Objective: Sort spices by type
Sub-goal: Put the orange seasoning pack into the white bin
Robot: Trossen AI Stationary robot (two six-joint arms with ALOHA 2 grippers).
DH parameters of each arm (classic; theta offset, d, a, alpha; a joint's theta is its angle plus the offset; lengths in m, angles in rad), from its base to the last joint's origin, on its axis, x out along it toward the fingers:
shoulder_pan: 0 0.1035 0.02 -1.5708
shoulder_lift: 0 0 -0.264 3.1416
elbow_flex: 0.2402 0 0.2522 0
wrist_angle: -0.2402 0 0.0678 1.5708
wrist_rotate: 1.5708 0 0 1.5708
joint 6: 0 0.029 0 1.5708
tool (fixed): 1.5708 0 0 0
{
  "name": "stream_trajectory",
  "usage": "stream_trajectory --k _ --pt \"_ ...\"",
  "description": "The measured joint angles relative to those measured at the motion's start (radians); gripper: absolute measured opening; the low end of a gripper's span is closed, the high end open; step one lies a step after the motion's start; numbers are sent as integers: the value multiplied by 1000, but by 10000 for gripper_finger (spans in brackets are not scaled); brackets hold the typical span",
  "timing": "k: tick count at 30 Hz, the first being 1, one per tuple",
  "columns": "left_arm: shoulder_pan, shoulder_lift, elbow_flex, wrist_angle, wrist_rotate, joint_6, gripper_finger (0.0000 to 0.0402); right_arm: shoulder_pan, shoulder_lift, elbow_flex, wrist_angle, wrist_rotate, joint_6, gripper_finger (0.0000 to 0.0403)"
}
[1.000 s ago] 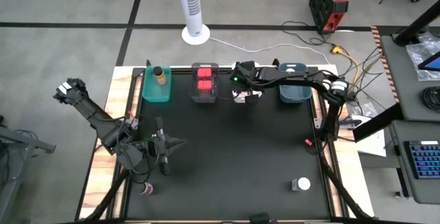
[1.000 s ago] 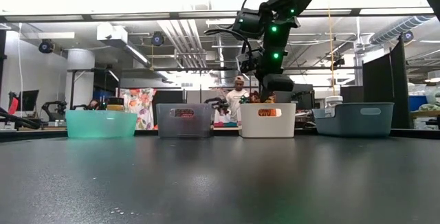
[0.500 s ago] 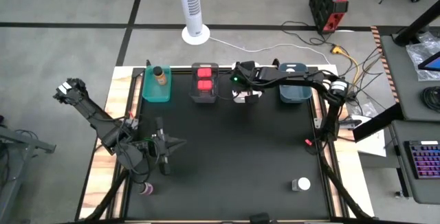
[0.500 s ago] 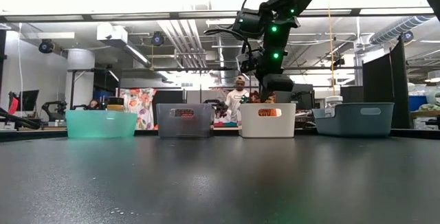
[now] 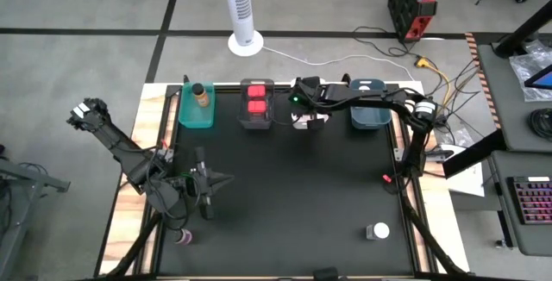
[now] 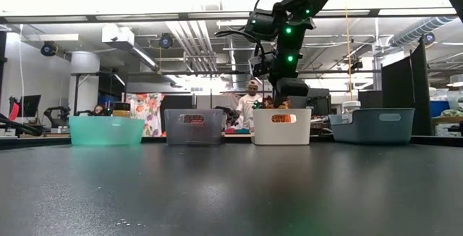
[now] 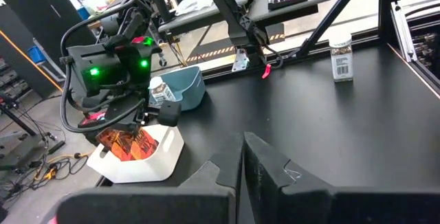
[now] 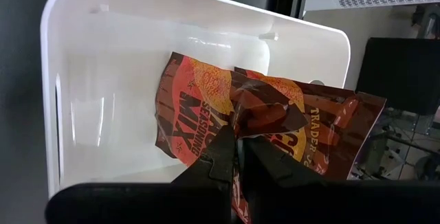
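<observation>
My right gripper (image 8: pixel 238 143) hangs over the white bin (image 5: pixel 310 119) at the table's far edge, shut on an orange-brown packet (image 8: pixel 309 124). A second packet (image 8: pixel 184 114) lies flat on the bin's floor. Two red tubs (image 5: pixel 256 99) sit in the grey bin, a brown bottle (image 5: pixel 200 94) stands in the teal bin, and a white-capped jar (image 5: pixel 366 84) lies in the blue bin. Another jar (image 5: pixel 377 231) and a purple bottle (image 5: pixel 184 238) stand on the table. My left gripper (image 5: pixel 220 178) waits shut, low at the table's left. My right gripper pinches the upper packet between its two fingers at a creased spot near its middle (image 8: pixel 265 114), coming from above and pointing down into the white bin. The packet sits tilted over the other packet; whether it rests on that one cannot be told.
The four bins (image 6: pixel 194 127) stand in a row along the far edge. The black tabletop (image 5: pixel 293 195) between the arms is open. The loose jar (image 7: pixel 340 59) stands near the right near corner. A person (image 6: pixel 250 104) shows in the room beyond the table.
</observation>
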Motion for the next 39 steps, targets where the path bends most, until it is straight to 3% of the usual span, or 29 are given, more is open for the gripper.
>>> stream_trajectory --k 34,39 --pt "0 0 0 0 0 0 0 0 0 0 -1 0 5 13" --pt "0 0 0 0 0 0 0 0 0 0 -1 0 18 43"
